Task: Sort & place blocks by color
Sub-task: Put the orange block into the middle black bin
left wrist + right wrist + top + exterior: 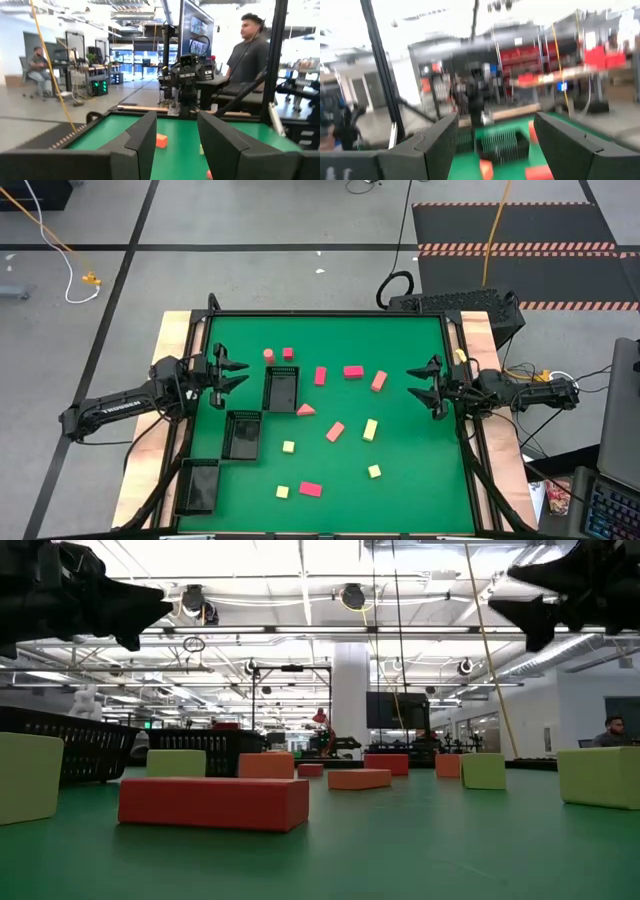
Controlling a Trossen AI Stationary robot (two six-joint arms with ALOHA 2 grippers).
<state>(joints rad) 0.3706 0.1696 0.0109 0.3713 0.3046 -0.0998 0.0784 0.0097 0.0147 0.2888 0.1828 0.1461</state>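
Observation:
Magenta, salmon and yellow blocks lie scattered flat on the green mat (420,480), among them a magenta bar (311,489), a salmon wedge (305,410) and a yellow cube (374,471). My left gripper (232,375) hovers open above the mat's left side, beside the far tray (281,387). My right gripper (425,385) hovers open above the right side, a little right of a salmon bar (379,381). In the low view both grippers hang high over the blocks, the left gripper (110,605) and the right gripper (545,595). Neither one holds anything.
Three black mesh trays stand in a slanting row along the mat's left side; the middle tray (243,434) and near tray (198,485) follow the far one. Black frame rails edge the mat. A person (250,50) stands beyond the table's right side.

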